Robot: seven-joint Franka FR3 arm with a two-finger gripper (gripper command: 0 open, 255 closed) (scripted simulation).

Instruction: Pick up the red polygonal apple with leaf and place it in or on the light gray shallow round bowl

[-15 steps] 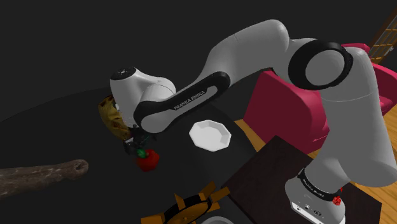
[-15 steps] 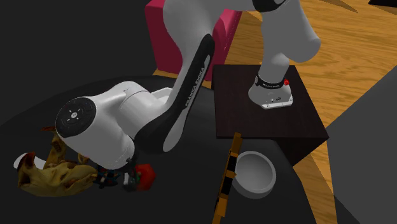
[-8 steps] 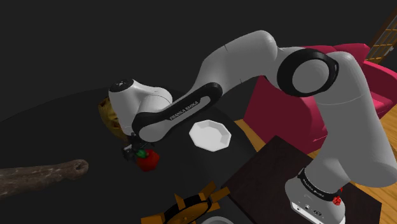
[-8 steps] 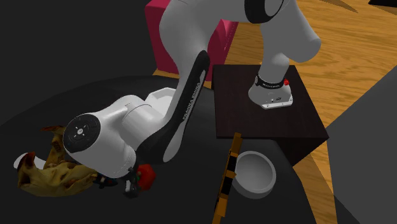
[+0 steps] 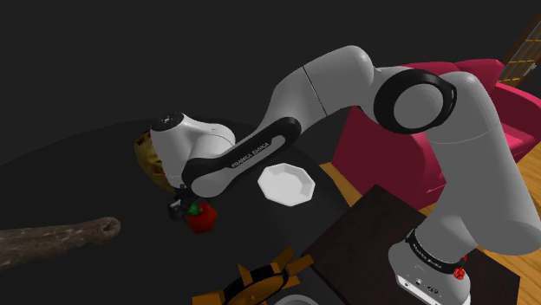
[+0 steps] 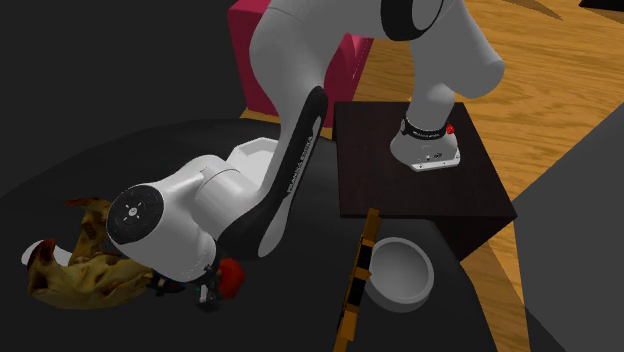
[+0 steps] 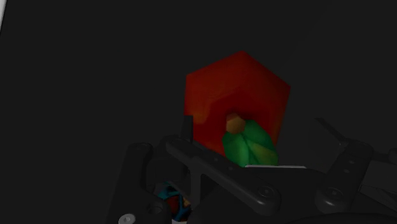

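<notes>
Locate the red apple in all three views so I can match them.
Shoulder view: apple left of centre, under the arm's white wrist, lower left of the white dish.
Second exterior view: apple low and left of centre, tucked beneath the wrist.
Wrist view: apple just beyond the gripper, green leaf facing the camera.
Shared landmark: the black gripper beside the apple.

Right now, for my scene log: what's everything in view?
table: one, dark, round top
stand: one, dark brown box, beside table
armchair: one, magenta, beyond stand
apple: one, red with green leaf, on table
white bowl: one, white, on table near apple
grey round bowl: one, light grey, near stand
slatted object: one, orange-black, beside grey round bowl
lumpy object: one, yellow-brown, on table
log: one, brown, shoulder view's left
arm: one, white, over table
gripper: one, black, open around apple
</notes>
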